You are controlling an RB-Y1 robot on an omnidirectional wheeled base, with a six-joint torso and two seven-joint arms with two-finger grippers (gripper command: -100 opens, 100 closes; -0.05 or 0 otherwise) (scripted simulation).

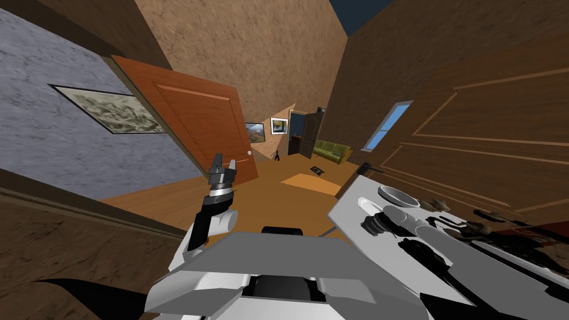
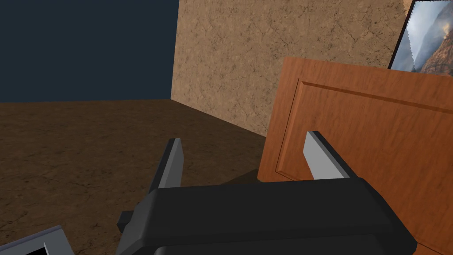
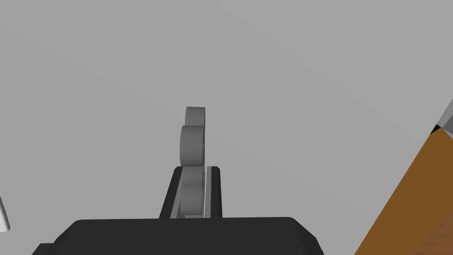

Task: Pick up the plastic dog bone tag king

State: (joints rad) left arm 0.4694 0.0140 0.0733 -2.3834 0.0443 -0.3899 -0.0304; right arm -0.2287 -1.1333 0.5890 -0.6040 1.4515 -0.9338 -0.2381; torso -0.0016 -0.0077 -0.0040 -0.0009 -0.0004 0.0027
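A small grey bone-shaped tag (image 3: 193, 137) stands edge-on between my right gripper's (image 3: 196, 172) two fingers, which press its flat sides. Its rounded end sticks out past the fingertips. Behind it lies the flat grey table top (image 3: 287, 79). In the head view the right gripper (image 1: 371, 221) reaches over the near corner of the grey table (image 1: 347, 208), with the pale tag (image 1: 365, 204) at its tip. I cannot tell whether the tag touches the table. My left gripper (image 1: 223, 165) is raised in front of my chest, open and empty (image 2: 243, 159).
A shallow grey bowl (image 1: 397, 195) sits on the table just past the tag, with several small dark items (image 1: 444, 206) further right. An orange door (image 1: 194, 122) stands open to the left. Wooden floor (image 1: 289, 194) stretches ahead toward a green sofa (image 1: 332, 150).
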